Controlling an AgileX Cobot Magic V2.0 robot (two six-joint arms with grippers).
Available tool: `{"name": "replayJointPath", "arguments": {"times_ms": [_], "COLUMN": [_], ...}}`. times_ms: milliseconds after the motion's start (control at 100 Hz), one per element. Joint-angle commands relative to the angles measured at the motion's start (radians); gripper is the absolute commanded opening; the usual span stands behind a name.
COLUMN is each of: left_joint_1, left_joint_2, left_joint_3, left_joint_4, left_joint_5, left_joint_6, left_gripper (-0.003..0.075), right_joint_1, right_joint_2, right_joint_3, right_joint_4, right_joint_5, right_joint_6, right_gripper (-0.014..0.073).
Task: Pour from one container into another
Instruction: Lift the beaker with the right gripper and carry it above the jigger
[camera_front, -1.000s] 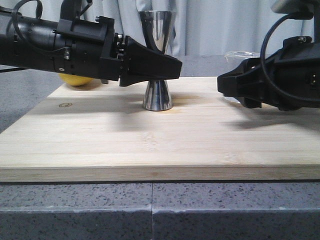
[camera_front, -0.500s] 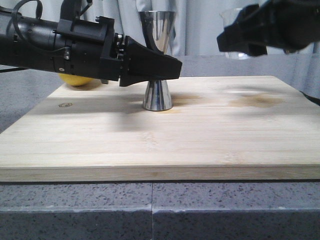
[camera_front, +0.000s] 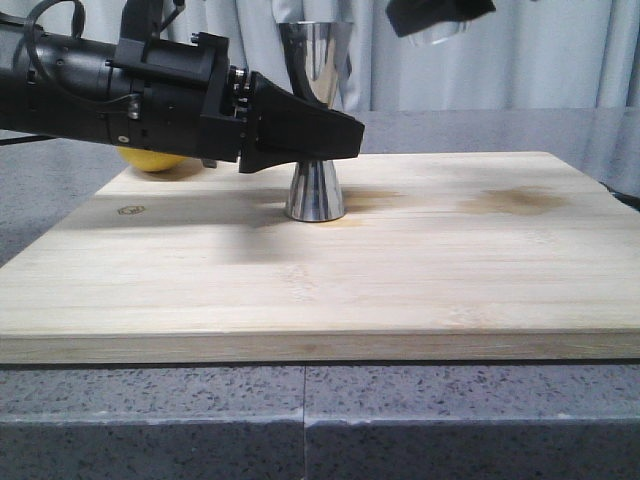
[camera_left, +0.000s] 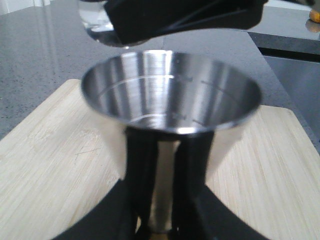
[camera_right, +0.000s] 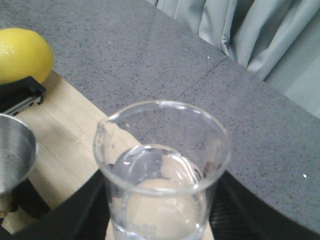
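Faintly, graduation lines inside jigger (camera_left: 170, 95); beaker (camera_right: 162, 170) markings unreadable.

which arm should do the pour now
Right. Its gripper holds the glass beaker, with liquid inside, raised beside the steel jigger. The left gripper is clamped on the jigger's waist, steadying it.

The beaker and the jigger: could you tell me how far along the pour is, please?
Done: the left gripper clamps the jigger at its waist. In hand: the right gripper holds the beaker, upright with liquid inside, beside the jigger's mouth. Left: tilting and pouring.
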Motion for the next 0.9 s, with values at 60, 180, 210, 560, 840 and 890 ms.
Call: {"name": "replayJointPath", "arguments": {"times_ms": [60,180,210,560,840,890], "left_joint_1": [-0.006,-0.006,-0.006,-0.006,-0.006,-0.006], "left_joint_2": [-0.045,-0.045,-0.045,-0.045,-0.045,-0.045], "left_joint_3": [-0.027,-0.027,-0.027,-0.027,-0.027,-0.027], "left_joint_4": [-0.078,-0.078,-0.078,-0.078,-0.078,-0.078], "left_joint_5": [0.106,0.106,0.106,0.106,0.106,0.106], "left_joint_6": [-0.006,-0.006,-0.006,-0.006,-0.006,-0.006], "left_gripper": [0.0041,0.0041,0.0041,0.0041,0.0041,0.0041], "right_joint_1": [0.055,0.107,0.113,0.164,0.169,0.169], "right_joint_2": [-0.036,-0.036,-0.036,-0.036,-0.032,-0.032], "right_joint_3": [-0.091,-0.117,-0.122,-0.131,-0.141,-0.147], "right_joint_4": [-0.042,-0.044,-0.044,-0.068,-0.146,-0.162], "right_joint_5": [0.051,0.118,0.131,0.188,0.189,0.191], "right_joint_6": [-0.009,-0.046,-0.051,-0.139,-0.139,-0.139], "right_gripper": [0.0277,0.0277,0.0277,0.0277,0.0277,0.0277]}}
